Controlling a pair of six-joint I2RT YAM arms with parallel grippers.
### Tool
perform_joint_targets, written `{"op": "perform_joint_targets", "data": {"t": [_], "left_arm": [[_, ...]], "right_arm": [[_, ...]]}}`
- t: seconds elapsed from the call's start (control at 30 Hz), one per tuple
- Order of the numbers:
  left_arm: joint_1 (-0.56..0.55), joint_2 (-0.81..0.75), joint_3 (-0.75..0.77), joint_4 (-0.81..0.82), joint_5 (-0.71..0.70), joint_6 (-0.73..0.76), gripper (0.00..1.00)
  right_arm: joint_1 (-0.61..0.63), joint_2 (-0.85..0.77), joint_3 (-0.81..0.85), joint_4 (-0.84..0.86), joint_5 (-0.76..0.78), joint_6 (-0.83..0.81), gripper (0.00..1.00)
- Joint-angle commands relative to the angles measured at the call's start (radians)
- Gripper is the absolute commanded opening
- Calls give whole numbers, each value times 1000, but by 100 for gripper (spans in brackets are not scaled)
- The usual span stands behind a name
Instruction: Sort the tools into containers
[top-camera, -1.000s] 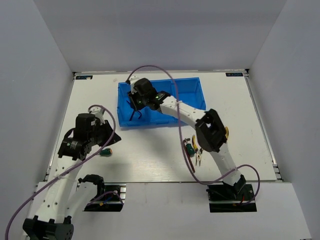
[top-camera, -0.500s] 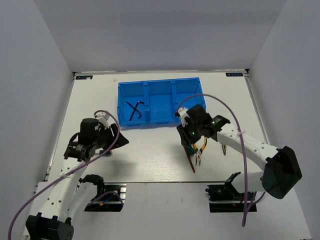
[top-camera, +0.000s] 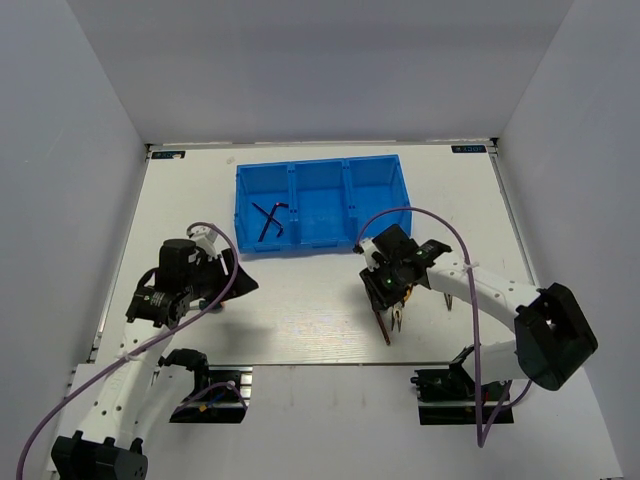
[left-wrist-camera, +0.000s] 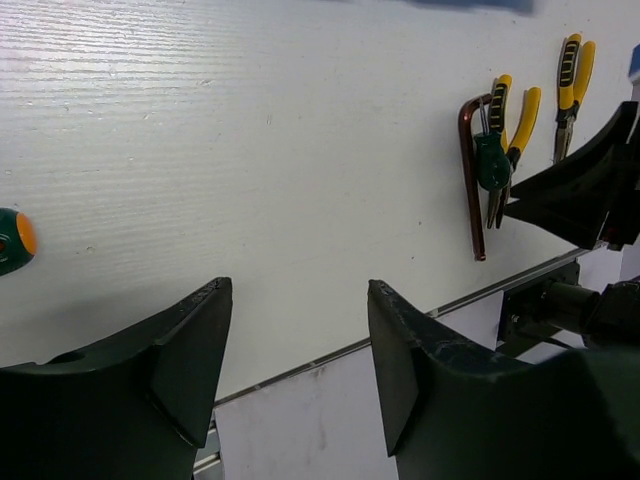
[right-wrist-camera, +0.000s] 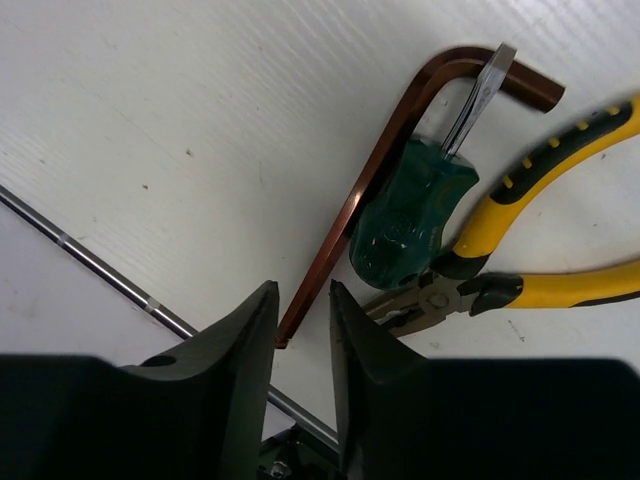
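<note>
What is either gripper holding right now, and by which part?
Nothing yet. Left gripper is open and empty. Right gripper is above the long-arm tip of the brown hex key, a gap showing between key and one finger.

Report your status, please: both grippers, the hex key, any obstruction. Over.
Left gripper open, empty. Right gripper open, narrow, above brown hex key at its long end, not clamped. Green screwdriver blade lies across the key's bend, pliers beside it.
</note>
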Motion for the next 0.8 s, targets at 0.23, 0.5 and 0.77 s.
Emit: {"op": "perform_joint_targets", "data": {"t": [0.23, 0.5, 0.77], "left_arm": [[-3, -9, -18, 19, -7, 8, 67], [-3, 31, -28, 53, -7, 8, 68], [-3, 19, -28, 44, -7, 8, 68]], "right_arm": [[3, 47, -29, -55, 15, 29, 30], [30, 92, -56, -6, 41, 61, 38], [92, 130, -62, 75, 131, 127, 38]]}}
